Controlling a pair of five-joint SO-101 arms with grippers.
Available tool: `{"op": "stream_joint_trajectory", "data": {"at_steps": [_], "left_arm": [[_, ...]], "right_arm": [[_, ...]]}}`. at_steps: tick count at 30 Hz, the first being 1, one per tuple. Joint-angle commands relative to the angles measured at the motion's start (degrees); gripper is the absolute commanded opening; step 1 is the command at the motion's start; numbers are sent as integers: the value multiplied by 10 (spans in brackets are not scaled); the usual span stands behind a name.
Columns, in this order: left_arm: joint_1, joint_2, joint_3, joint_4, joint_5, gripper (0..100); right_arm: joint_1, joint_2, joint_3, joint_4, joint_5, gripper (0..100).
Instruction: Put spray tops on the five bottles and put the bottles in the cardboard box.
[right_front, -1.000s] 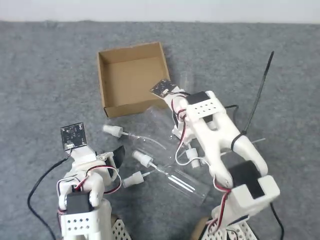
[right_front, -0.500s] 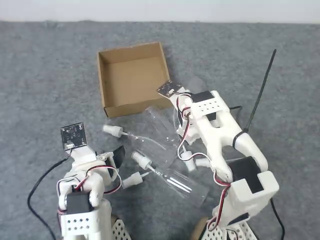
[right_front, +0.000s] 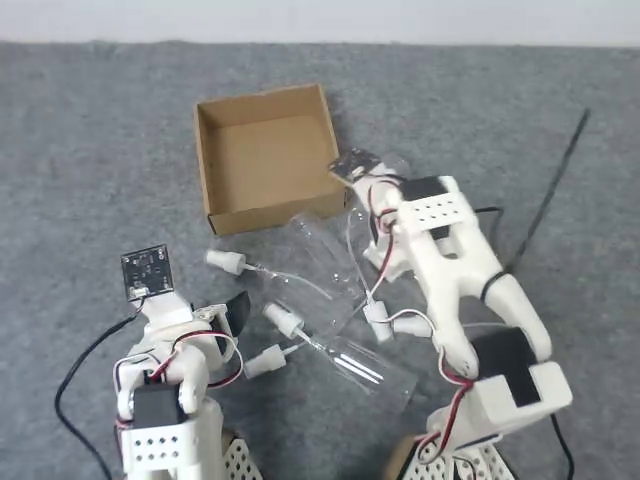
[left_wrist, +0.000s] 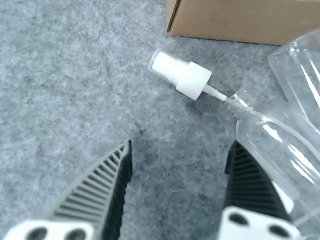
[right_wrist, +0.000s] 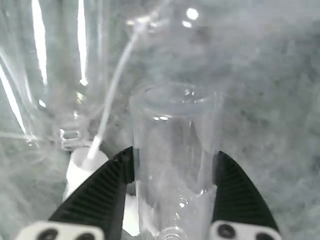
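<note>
The right gripper (right_wrist: 172, 167) is clamped around a clear bottle (right_wrist: 175, 125), just right of the cardboard box (right_front: 262, 155). The left gripper (left_wrist: 180, 150) hangs open above the table (left_wrist: 60, 65), with a white spray top (left_wrist: 182, 75) lying just beyond it, near the box.

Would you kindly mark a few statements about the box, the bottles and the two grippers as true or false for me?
1. The cardboard box is empty. True.
2. The left gripper holds a spray top. False: its jaws stand open over the carpet, and the spray top lies apart from them.
3. The right gripper is shut on a clear bottle. True.
4. Every bottle stands upright. False: a second bottle lies on its side on the carpet.
</note>
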Motion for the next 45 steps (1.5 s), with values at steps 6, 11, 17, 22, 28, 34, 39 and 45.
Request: {"op": "stream_joint_trajectory", "data": {"at_steps": [6, 11, 17, 22, 28, 34, 39, 45], "left_arm": [[-1, -10, -5, 3, 0, 283], [-1, -10, -5, 3, 0, 283], [-1, -10, -5, 3, 0, 283], [-1, -10, -5, 3, 0, 283], [-1, -10, -5, 3, 0, 283], [-1, -10, -5, 3, 0, 283], [-1, -10, -5, 3, 0, 283], [-1, -10, -5, 3, 0, 283]], "right_arm": [[29, -53, -34, 0, -100, 148], [31, -49, -53, 0, -213, 149], [60, -49, -71, 0, -343, 151], [82, -49, -76, 0, -392, 151], [83, -49, -76, 0, -498, 152], [84, -49, -72, 2, -621, 152], [84, -48, -72, 5, -672, 152], [95, -48, -72, 1, -751, 152]]}}
